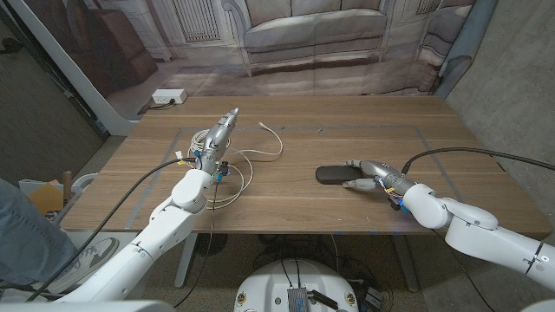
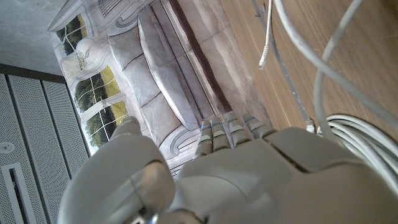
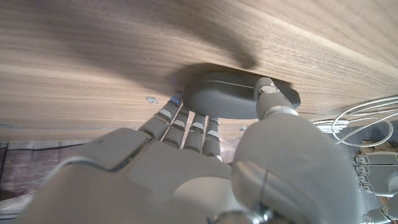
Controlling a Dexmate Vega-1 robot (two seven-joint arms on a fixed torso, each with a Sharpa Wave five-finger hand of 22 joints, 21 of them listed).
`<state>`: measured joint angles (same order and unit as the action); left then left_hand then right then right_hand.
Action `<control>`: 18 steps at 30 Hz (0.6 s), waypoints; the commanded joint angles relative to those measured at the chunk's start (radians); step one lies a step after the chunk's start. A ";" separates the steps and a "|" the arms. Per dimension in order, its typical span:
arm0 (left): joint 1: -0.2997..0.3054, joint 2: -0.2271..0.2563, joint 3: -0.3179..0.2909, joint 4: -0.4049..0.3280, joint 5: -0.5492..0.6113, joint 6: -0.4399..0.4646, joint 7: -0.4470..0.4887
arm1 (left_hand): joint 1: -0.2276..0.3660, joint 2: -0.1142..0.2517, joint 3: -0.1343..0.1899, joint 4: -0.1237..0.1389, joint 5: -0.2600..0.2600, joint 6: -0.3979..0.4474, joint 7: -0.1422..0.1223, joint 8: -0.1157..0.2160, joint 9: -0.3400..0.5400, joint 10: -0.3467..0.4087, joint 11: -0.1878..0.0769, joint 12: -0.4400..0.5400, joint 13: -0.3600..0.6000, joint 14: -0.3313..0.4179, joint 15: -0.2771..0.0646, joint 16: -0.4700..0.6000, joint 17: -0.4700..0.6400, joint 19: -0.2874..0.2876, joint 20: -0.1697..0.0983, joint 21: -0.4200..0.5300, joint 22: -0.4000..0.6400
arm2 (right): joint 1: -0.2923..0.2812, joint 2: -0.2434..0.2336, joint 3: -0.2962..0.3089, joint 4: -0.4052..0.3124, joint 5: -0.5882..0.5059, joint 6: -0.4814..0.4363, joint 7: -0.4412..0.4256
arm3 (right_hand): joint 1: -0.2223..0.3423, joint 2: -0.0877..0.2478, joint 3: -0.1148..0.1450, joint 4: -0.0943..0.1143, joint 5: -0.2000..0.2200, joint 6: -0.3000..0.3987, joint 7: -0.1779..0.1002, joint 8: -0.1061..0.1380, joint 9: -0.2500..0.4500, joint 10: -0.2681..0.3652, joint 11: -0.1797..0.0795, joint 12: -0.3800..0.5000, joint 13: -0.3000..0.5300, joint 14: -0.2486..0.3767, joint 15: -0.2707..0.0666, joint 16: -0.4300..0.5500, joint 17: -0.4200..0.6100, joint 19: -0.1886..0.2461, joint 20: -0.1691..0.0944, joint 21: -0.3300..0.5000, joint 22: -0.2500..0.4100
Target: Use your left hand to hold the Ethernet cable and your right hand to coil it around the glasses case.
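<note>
The case [image 1: 336, 174] lies on the table [image 1: 451, 165], right of its middle. The right hand [image 1: 375, 176] is at the case's right end, fingers [image 3: 186, 122] against its far side and thumb at its near side; whether it grips the case I cannot tell. The cable [image 1: 247, 165] lies in loose white loops well left of the case. The left hand [image 1: 219, 134] hangs over those loops, fingers straight and together, holding nothing.
</note>
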<state>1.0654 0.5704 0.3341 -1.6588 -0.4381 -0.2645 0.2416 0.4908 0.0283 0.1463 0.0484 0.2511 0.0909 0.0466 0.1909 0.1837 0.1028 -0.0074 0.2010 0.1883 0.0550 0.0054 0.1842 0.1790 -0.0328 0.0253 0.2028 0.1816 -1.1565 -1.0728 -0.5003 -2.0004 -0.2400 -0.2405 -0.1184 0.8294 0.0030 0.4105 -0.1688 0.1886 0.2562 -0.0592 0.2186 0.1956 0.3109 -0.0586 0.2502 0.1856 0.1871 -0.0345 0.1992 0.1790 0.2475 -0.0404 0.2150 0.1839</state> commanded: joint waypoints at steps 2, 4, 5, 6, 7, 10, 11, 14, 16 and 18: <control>-0.003 -0.004 0.006 0.005 -0.002 0.009 -0.001 | 0.001 0.008 -0.002 -0.001 -0.003 0.005 -0.003 0.006 0.005 -0.001 -0.003 -0.002 0.003 -0.005 -0.001 0.003 0.004 -0.003 0.007 0.000 0.003 | 0.002 0.014 -0.009 0.044 -0.009 0.036 -0.041 | 0.042 0.004 0.023 0.001 0.002 0.054 -0.020 0.015 0.003 0.076 -0.015 0.024 0.003 0.080 -0.028 0.013 0.001 0.053 -0.018 0.023 0.006; -0.002 -0.004 0.006 0.004 -0.003 0.010 0.000 | 0.001 0.008 -0.002 -0.001 -0.003 0.004 -0.003 0.006 0.005 -0.001 -0.003 -0.002 0.003 -0.005 -0.001 0.003 0.004 -0.005 0.009 -0.001 0.003 | 0.003 0.016 -0.010 0.048 -0.014 0.040 -0.047 | 0.055 0.003 0.031 0.004 0.001 0.097 -0.028 0.024 0.003 0.129 -0.036 0.037 0.002 0.137 -0.044 0.019 0.001 0.088 -0.023 0.033 0.007; -0.002 -0.004 0.006 0.003 -0.003 0.011 0.001 | 0.001 0.008 -0.002 -0.001 -0.004 0.005 -0.003 0.006 0.005 0.000 -0.004 -0.001 0.003 -0.006 -0.001 0.002 0.004 -0.005 0.010 -0.001 0.003 | 0.003 0.017 -0.011 0.050 -0.016 0.043 -0.050 | 0.062 0.003 0.034 0.004 0.001 0.115 -0.034 0.028 0.004 0.155 -0.044 0.045 0.002 0.160 -0.050 0.021 0.001 0.099 -0.023 0.036 0.008; -0.001 -0.004 0.006 0.002 -0.002 0.012 0.002 | 0.001 0.009 -0.002 -0.001 -0.004 0.005 -0.003 0.006 0.005 0.000 -0.004 -0.001 0.003 -0.006 -0.001 0.003 0.004 -0.005 0.011 -0.001 0.003 | 0.004 0.018 -0.012 0.052 -0.019 0.042 -0.053 | 0.064 0.006 0.038 0.008 0.000 0.142 -0.045 0.036 0.004 0.172 -0.052 0.048 0.002 0.190 -0.060 0.026 0.001 0.107 -0.025 0.037 0.008; 0.000 -0.005 0.006 0.001 -0.002 0.011 0.004 | 0.001 0.009 -0.002 -0.001 -0.004 0.005 -0.003 0.006 0.005 0.000 -0.004 -0.001 0.003 -0.006 -0.001 0.002 0.004 -0.005 0.011 -0.001 0.003 | 0.005 0.020 -0.013 0.053 -0.023 0.042 -0.056 | 0.066 0.006 0.039 0.010 -0.001 0.161 -0.049 0.039 0.005 0.199 -0.060 0.055 0.001 0.225 -0.068 0.031 0.002 0.112 -0.030 0.038 0.009; 0.003 -0.007 0.006 -0.001 -0.001 0.011 0.009 | 0.001 0.009 -0.003 -0.001 -0.004 0.005 -0.004 0.006 0.005 0.000 -0.003 -0.001 0.003 -0.007 -0.001 0.002 0.004 -0.006 0.013 -0.001 0.003 | 0.007 0.022 -0.014 0.059 -0.030 0.047 -0.061 | 0.075 0.002 0.045 0.011 -0.002 0.217 -0.066 0.052 0.007 0.262 -0.072 0.070 0.001 0.271 -0.077 0.026 -0.001 0.132 -0.041 0.043 0.011; 0.004 -0.007 0.006 -0.001 0.000 0.010 0.009 | 0.001 0.009 -0.003 -0.001 -0.004 0.004 -0.004 0.006 0.005 -0.002 -0.002 -0.002 0.003 -0.007 -0.001 0.002 0.004 -0.006 0.014 -0.001 0.003 | 0.007 0.022 -0.014 0.060 -0.031 0.045 -0.062 | 0.078 0.005 0.047 0.012 -0.001 0.235 -0.071 0.056 0.007 0.276 -0.074 0.073 0.001 0.294 -0.088 0.029 0.000 0.144 -0.046 0.047 0.011; 0.007 -0.009 0.006 -0.004 0.001 0.009 0.014 | 0.001 0.009 -0.003 -0.001 -0.005 0.005 -0.005 0.006 0.005 -0.002 -0.004 -0.002 0.003 -0.007 -0.001 0.002 0.004 -0.007 0.017 -0.001 0.003 | 0.006 0.025 -0.013 0.063 -0.037 0.047 -0.073 | 0.085 0.008 0.052 0.012 -0.002 0.268 -0.070 0.063 0.008 0.319 -0.085 0.084 0.000 0.330 -0.101 0.031 -0.001 0.168 -0.053 0.055 0.012; 0.008 -0.010 0.006 -0.004 0.001 0.008 0.015 | 0.001 0.010 -0.004 -0.001 -0.005 0.006 -0.005 0.006 0.005 -0.002 -0.003 -0.001 0.003 -0.007 -0.001 0.003 0.004 -0.007 0.018 -0.001 0.004 | 0.002 0.024 -0.010 0.064 -0.037 0.054 -0.082 | 0.093 0.008 0.056 0.010 -0.002 0.287 -0.076 0.066 0.008 0.348 -0.093 0.091 0.000 0.352 -0.110 0.030 -0.001 0.181 -0.059 0.059 0.013; 0.008 -0.010 0.005 -0.005 0.002 0.007 0.017 | 0.001 0.010 -0.004 -0.001 -0.005 0.005 -0.006 0.006 0.005 -0.002 -0.004 -0.001 0.003 -0.007 0.001 0.003 0.004 -0.007 0.019 -0.001 0.004 | -0.001 0.024 -0.006 0.063 -0.039 0.056 -0.091 | 0.105 0.012 0.062 0.010 -0.002 0.318 -0.083 0.072 0.009 0.398 -0.101 0.102 0.000 0.392 -0.123 0.032 -0.001 0.202 -0.070 0.067 0.015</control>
<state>1.0664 0.5645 0.3389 -1.6565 -0.4395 -0.2563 0.2470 0.4817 0.0373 0.1464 0.0484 0.2474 0.0909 0.0466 0.1909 0.1837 0.1028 -0.0073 0.2010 0.1883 0.0550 0.0054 0.1843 0.1790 -0.0420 0.0345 0.2029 0.1842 -1.1515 -1.0546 -0.5101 -1.9506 -0.2618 -0.1991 -0.1724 0.9029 -0.0125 0.4559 -0.1640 0.1786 0.5179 -0.1114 0.2820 0.2021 0.5948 -0.0914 0.3363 0.1831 0.5393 -0.0494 0.2224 0.1742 0.4241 -0.0443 0.2696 0.1933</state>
